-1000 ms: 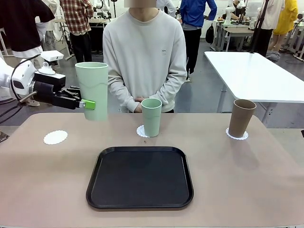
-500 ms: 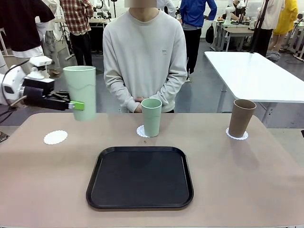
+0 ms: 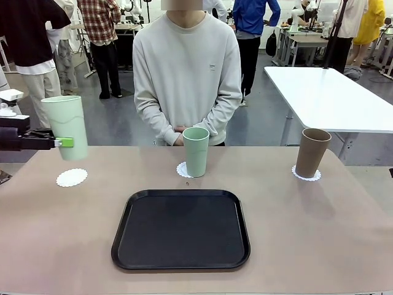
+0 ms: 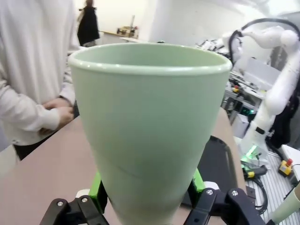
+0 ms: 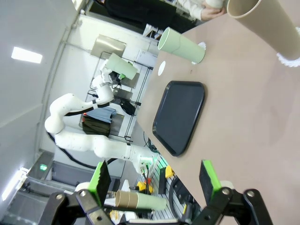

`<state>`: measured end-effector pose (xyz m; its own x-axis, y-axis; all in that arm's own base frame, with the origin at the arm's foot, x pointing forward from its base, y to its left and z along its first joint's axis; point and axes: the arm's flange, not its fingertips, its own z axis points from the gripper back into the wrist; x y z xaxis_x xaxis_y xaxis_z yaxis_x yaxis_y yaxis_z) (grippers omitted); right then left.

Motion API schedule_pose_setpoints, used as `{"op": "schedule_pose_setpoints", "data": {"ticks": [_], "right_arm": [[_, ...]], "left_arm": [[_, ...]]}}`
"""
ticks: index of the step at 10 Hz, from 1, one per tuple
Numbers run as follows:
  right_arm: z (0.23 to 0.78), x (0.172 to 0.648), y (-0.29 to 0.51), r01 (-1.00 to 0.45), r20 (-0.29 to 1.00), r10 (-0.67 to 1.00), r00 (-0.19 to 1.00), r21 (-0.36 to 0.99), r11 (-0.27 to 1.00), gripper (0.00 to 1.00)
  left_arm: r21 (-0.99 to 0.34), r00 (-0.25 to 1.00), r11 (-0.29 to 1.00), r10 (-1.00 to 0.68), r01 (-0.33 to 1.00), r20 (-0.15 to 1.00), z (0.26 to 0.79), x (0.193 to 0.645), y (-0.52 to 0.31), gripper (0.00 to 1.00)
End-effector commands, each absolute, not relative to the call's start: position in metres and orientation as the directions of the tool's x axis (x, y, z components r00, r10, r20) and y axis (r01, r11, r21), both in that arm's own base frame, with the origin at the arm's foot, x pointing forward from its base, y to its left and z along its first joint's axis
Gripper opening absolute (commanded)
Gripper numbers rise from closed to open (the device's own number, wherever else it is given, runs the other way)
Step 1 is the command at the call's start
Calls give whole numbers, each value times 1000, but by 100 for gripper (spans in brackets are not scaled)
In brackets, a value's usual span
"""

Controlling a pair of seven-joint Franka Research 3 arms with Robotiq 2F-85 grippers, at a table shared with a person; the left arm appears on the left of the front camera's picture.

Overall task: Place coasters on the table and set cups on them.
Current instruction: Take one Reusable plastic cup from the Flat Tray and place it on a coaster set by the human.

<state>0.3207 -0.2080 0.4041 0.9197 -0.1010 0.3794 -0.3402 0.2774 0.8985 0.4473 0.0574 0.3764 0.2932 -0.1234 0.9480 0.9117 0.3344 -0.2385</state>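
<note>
Your left gripper (image 3: pixel 63 142) has its fingers clenched on a mint cup (image 3: pixel 65 126), holding it upright in the air above the bare coaster (image 3: pixel 72 177) at the desk's (image 3: pixel 307 233) left end. Your right gripper's (image 5: pixel 154 180) fingers stand released, grasping nothing. The second mint cup (image 3: pixel 196 151) and the brown cup (image 3: pixel 312 152) each stand on a coaster, beyond the black tray (image 3: pixel 181 228).

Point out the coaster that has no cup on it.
The leftmost coaster: it lies bare below the mint cup held by the left gripper; the other two carry cups.
</note>
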Motion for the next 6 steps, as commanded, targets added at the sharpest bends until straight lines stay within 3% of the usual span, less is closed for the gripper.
{"op": "schedule_pose_setpoints", "data": {"ticks": [1,3,6], "right_arm": [[404,321,-208,-347,385,-102,917,898,269,100],[404,321,-208,-347,385,-102,917,898,269,100],[404,321,-208,-347,385,-102,917,898,269,100]], "left_arm": [[-173,244,411,-125,895,962,370,445,66,83],[-61,160,441,-192,895,968,373,442,72,83],[-1,117,399,-265,917,957,386,446,77,83]]}}
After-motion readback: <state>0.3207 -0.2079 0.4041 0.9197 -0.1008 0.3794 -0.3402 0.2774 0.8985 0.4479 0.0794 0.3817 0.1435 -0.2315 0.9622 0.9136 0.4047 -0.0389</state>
